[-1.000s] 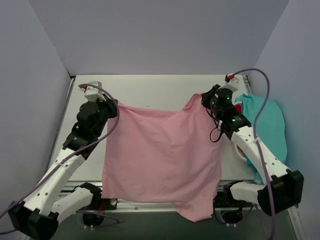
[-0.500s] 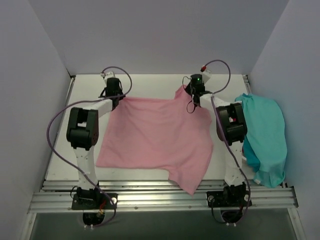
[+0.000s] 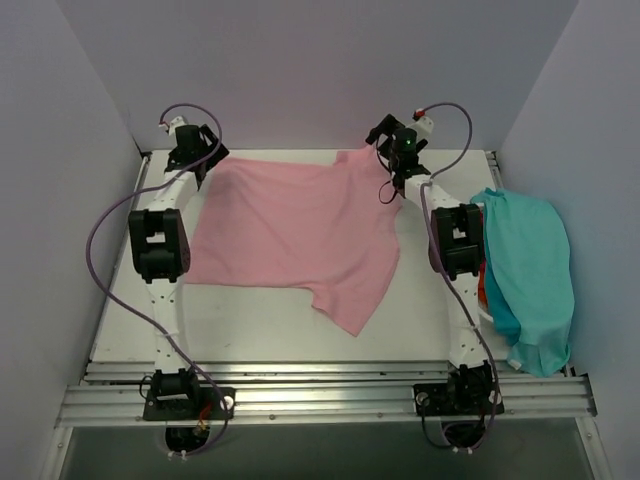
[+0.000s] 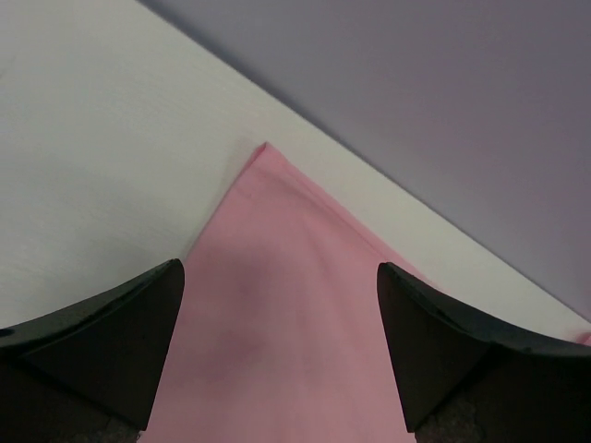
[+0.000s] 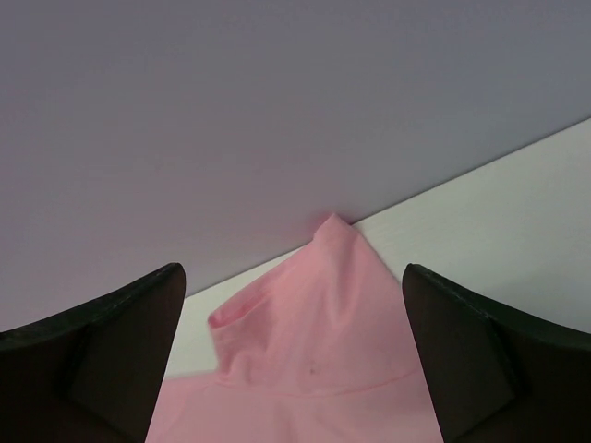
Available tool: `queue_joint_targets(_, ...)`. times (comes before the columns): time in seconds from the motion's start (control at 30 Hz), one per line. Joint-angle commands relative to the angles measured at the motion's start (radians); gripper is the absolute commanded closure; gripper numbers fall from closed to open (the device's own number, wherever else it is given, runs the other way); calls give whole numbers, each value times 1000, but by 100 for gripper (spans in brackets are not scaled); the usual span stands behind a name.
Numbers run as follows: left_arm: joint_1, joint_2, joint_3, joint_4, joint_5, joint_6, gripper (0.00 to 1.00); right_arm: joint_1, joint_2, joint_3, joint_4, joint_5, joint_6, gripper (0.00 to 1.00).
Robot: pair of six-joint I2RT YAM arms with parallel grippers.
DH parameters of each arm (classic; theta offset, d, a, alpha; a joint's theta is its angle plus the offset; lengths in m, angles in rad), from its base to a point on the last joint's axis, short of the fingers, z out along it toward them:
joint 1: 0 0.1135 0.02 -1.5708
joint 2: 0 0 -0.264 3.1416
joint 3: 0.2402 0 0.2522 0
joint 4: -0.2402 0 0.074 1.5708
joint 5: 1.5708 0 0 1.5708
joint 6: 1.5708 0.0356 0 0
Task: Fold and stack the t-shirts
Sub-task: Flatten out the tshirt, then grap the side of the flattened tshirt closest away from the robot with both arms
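Observation:
The light pink t-shirt (image 3: pixel 300 230) lies spread on the white table (image 3: pixel 250 340), its far edge near the back wall and one sleeve pointing toward the front. My left gripper (image 3: pixel 203 152) is open just above the shirt's far left corner (image 4: pixel 268 185), with pink cloth lying flat between the fingers (image 4: pixel 102 351). My right gripper (image 3: pixel 388 140) is open over the far right sleeve (image 5: pixel 323 314), which bunches up against the back wall. Neither gripper holds cloth. A teal t-shirt (image 3: pixel 528 270) lies heaped at the table's right edge, with a sliver of red (image 3: pixel 484 290) beside it.
Grey walls close in the table at the back and both sides. Both arms stretch far across the table toward the back wall (image 3: pixel 300 70). A metal rail (image 3: pixel 320 395) runs along the near edge.
Both arms reached toward the back wall, dragging the pink shirt off the front edge and laying it flat. Both grippers then opened and let go of its far corners.

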Motion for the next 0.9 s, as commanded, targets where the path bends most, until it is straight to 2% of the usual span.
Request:
queue_joint_targets(0.0,-20,-258,-194,137,-22,-23,6,44,-261,-136,188,-7,-38,0)
queue_joint_targets(0.03,-22,-372,-266,237,-36,-23,6,60,-357,-254,220,7,-42,0)
queue_joint_targets(0.07,-22,-426,-399,273,-45,-22,6,70,-403,-312,231,30,-52,0)
queue_joint_targets(0.13,-22,-584,-500,313,-86,-5,6,93,-551,-485,222,70,-69,0)
queue_joint_targets(0.23,-25,-743,-633,263,-134,14,6,104,-747,-684,199,183,-23,0)
queue_joint_targets(0.27,-25,-776,-667,249,-143,14,6,105,-790,-815,187,212,5,0)
queue_joint_targets(0.37,-37,-908,-842,237,-154,-9,6,129,-959,-1042,112,312,98,1)
queue_joint_targets(0.43,-61,-1006,-989,241,-168,-18,6,153,-1046,-1116,-3,374,180,2)
queue_joint_targets(0.5,-86,-1097,-1125,231,-185,-32,6,159,-1101,-1195,-126,333,267,5)
queue_joint_targets(0.57,-121,-1154,-1198,206,-214,-43,6,176,-1141,-1250,-189,338,299,7)
queue_joint_targets(0.6,-130,-1204,-1230,165,-220,-57,6,208,-1164,-1291,-280,366,318,8)
queue_joint_targets(0.7,-144,-1278,-1316,75,-232,-87,6,222,-1250,-1356,-431,417,401,1)
queue_joint_targets(0.87,-138,-1343,-1388,4,-225,-98,6,231,-1420,-1557,-432,228,474,0)
